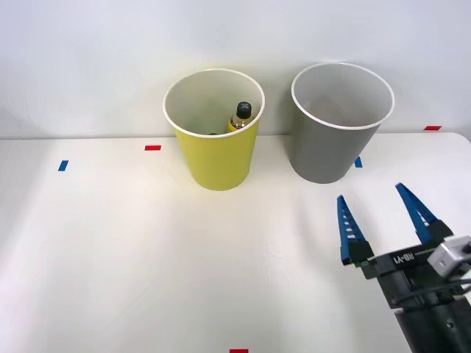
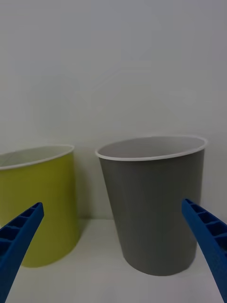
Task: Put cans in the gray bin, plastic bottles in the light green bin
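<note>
White bench bare; bottle [image 1: 241,116] sits in green bin [image 1: 217,158]. My fingers [image 1: 383,213] spread, empty, facing gray bin [image 1: 335,143].

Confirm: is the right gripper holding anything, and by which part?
Nothing held. The right gripper is open and empty, above the table in front of the gray bin. A plastic bottle sits in the light green bin.

Front camera sits high, tilted down over the white table [image 1: 147,257]. Wrist camera rides low and close, facing twelve o'clock. Both take in the round gray wastebasket [image 1: 335,140] [image 2: 156,213] and yellow-green wastebasket [image 1: 217,158] [image 2: 42,208].
</note>
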{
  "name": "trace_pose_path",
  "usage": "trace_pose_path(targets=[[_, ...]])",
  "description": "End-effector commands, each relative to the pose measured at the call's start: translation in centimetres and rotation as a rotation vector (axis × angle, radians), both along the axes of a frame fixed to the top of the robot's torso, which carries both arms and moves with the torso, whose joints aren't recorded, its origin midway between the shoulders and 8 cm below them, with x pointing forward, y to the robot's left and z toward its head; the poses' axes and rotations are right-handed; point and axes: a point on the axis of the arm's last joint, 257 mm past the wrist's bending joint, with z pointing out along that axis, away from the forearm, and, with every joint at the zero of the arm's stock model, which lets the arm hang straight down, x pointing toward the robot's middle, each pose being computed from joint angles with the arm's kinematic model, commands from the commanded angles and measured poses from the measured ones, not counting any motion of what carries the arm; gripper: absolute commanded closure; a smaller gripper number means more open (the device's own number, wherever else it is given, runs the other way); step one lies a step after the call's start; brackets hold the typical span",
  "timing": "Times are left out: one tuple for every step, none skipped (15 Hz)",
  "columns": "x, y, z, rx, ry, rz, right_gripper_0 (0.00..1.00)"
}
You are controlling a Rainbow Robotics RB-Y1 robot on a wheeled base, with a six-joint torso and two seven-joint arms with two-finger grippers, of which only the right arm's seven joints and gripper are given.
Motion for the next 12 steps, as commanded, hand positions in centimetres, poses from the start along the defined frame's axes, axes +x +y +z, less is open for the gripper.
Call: trace_pose_path(targets=[[-1.9,-3.3,-2.2,-0.064,0.047,-0.086,0.0],[-2.5,-3.9,-2.9,-0.064,0.068,-0.105,0.0],[-3.0,-4.2,-3.5,-0.058,0.083,-0.118,0.0],[-3.4,-4.4,-3.9,-0.062,0.093,-0.132,0.0],[-3.9,-4.7,-4.2,-0.093,0.093,-0.154,0.0],[-4.3,-4.8,-4.6,-0.126,0.096,-0.168,0.0],[-4.5,-4.9,-4.8,-0.152,0.098,-0.18,0.0],[-4.9,-4.8,-5.4,-0.165,0.115,-0.185,0.0],[-5.2,-4.7,-5.7,-0.158,0.125,-0.185,0.0],[-5.4,-4.7,-6.0,-0.16,0.131,-0.185,0.0],[-5.6,-4.6,-6.1,-0.168,0.133,-0.185,0.0],[-5.7,-4.5,-6.2,-0.171,0.134,-0.181,0.0]])
